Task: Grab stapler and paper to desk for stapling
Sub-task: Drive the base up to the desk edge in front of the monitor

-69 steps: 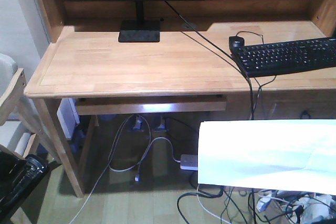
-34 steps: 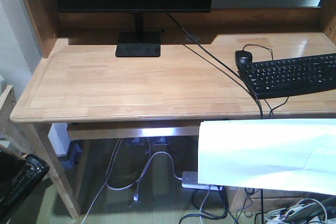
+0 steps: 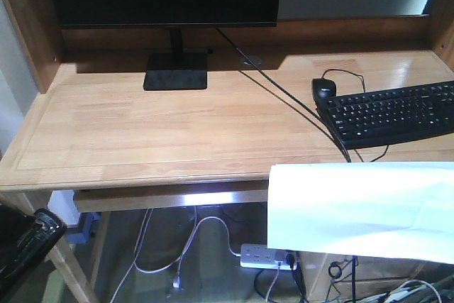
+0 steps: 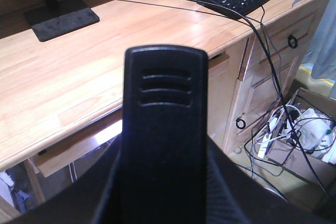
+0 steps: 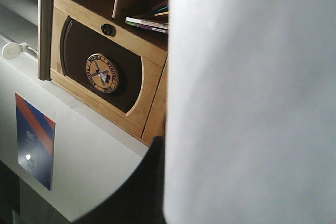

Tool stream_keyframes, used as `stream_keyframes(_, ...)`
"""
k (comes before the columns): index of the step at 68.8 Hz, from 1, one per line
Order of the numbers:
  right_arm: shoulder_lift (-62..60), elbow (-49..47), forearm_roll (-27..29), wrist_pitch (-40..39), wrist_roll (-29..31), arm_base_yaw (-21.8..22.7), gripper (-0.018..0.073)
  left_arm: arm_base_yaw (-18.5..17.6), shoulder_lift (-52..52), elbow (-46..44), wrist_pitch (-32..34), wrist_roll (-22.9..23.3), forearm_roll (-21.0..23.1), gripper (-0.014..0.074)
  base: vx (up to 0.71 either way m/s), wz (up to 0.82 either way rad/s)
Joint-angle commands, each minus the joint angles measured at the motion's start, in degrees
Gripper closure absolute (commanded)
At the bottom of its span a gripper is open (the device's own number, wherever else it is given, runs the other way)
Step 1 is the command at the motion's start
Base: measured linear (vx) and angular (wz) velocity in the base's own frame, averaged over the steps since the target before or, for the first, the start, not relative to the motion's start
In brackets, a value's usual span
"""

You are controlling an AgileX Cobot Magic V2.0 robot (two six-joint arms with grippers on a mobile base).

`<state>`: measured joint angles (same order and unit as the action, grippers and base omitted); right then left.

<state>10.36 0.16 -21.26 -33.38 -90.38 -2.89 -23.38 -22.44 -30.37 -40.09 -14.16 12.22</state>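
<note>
**Inspector:** State of left jaws?

**Recorder:** Closed on the stapler, pressing both flanks, with its far end pointing toward the table. Carried low off the front left corner, below the level of the top. No orange patch visible from this angle.

**Inspector:** Reason for that hold?

**Recorder:** Judged: lengthwise along the jaws for a steady carry and a straight set-down on the wood.

**Inspector:** State of right jaws?

**Recorder:** Mostly hidden behind the paper. Judged closed on it, given a sheet hanging in mid-air with nothing beneath. Grip point itself not visible.

**Inspector:** Position of the paper?

**Recorder:** Out in front of the table's front edge, right side, lower than the keyboard; not yet over the top. Spread broadside with a slight crease, probably to avoid folding.

**Inspector:** Landing space?

**Recorder:** Open wood between the monitor stand and the front edge. Keyboard, mouse and cable crowding the right.

**Inspector:** Stage?

**Recorder:** Transport. Both items in hand, neither set down.

**Inspector:** Risks?

**Recorder:** Catching the sheet on the table edge during the lift; dragging it across the cable.
</note>
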Motion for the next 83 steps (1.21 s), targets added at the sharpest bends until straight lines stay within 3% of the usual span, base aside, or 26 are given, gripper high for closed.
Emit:
stream_keyframes(1, 0.62, -1.64, 0.14, -3.44, 0.40, -0.04, 0.0561, -0.14, -0.07, -1.73, 6.19, 0.22, 1.13, 0.0603, 0.09, -0.03)
stream_keyframes(83, 0.62, -1.64, 0.14, -3.52, 0.40, -0.04, 0.0561, -0.14, -0.07, -1.73, 6.19, 0.22, 1.13, 0.0603, 0.06, 0.01)
